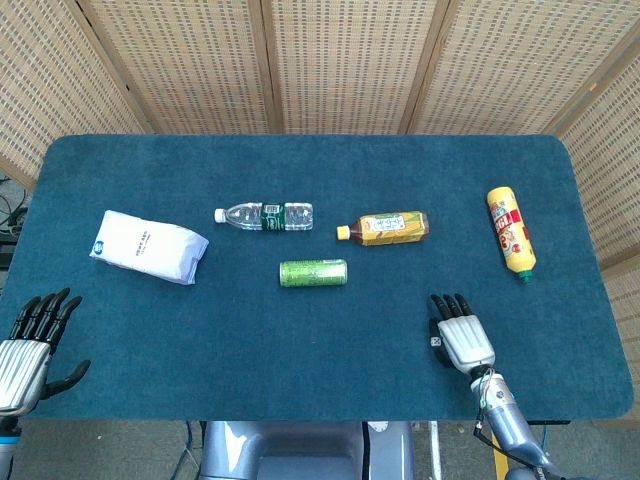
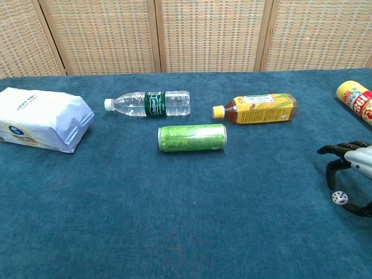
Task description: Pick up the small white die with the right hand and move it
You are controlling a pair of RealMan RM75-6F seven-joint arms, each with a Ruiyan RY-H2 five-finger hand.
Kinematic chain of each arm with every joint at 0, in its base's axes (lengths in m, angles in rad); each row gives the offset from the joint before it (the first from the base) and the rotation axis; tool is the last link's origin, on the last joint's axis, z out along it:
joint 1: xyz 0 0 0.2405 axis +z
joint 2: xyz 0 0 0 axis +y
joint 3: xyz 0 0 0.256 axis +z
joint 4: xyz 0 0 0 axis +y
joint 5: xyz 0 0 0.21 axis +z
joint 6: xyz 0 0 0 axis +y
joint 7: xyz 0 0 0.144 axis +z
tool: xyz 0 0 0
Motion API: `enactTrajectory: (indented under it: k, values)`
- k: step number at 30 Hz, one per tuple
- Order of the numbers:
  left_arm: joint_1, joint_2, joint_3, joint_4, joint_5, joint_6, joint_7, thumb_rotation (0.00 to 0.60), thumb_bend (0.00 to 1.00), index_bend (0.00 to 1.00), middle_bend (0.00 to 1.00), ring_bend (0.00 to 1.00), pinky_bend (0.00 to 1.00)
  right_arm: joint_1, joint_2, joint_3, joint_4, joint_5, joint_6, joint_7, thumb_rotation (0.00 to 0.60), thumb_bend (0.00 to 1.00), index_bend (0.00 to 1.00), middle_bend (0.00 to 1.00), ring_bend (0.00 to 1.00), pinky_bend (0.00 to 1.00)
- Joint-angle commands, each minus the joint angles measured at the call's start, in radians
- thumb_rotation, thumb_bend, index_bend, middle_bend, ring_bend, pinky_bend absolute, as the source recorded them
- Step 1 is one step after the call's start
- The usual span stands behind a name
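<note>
The small white die with dark pips [image 2: 338, 197] lies on the dark blue carpeted tabletop [image 2: 174, 221] near the right end of the near edge. In the head view it shows only as a small pale speck [image 1: 436, 342] at the left side of the right hand. The right hand [image 2: 353, 174], silver-backed with black fingers [image 2: 332, 172], arches over the die with its fingers curled down around it, the thumb low on the near side. The die sits on the cloth between them, and I cannot tell whether any fingertip touches it; the hand has not closed on it. From above, the right hand [image 1: 461, 337] lies palm down with its fingers pointing to the far side.

Further left, toward the middle of the table, a green drinks can [image 2: 192, 138] lies on its side. Just beyond it, to the right, lies an amber tea bottle with a yellow cap and label [image 2: 256, 109]; to the left lies a clear plastic water bottle with a green label and white cap [image 2: 148, 104]. A yellow squeeze bottle with red lettering [image 1: 510, 232] lies well to the far right. A white paper bag [image 2: 40, 119] rests at the far left.

The left hand [image 1: 30, 345] hangs off the near left corner, fingers spread, holding nothing.
</note>
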Motion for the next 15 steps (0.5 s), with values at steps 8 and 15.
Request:
enactTrajectory:
  k: [8, 15]
  values:
    - [-0.001, 0.001, -0.001, 0.001, -0.001, -0.001, -0.001, 0.600, 0.29, 0.00, 0.00, 0.00, 0.00, 0.005, -0.005, -0.001, 0.006, 0.006, 0.000, -0.002, 0.600, 0.38, 0.44, 0.08, 0.01, 0.00]
    - [0.000, 0.001, -0.001, 0.002, -0.002, -0.001, -0.003, 0.600, 0.29, 0.00, 0.00, 0.00, 0.00, 0.005, -0.007, -0.006, 0.005, 0.006, 0.005, -0.005, 0.600, 0.38, 0.45, 0.09, 0.01, 0.00]
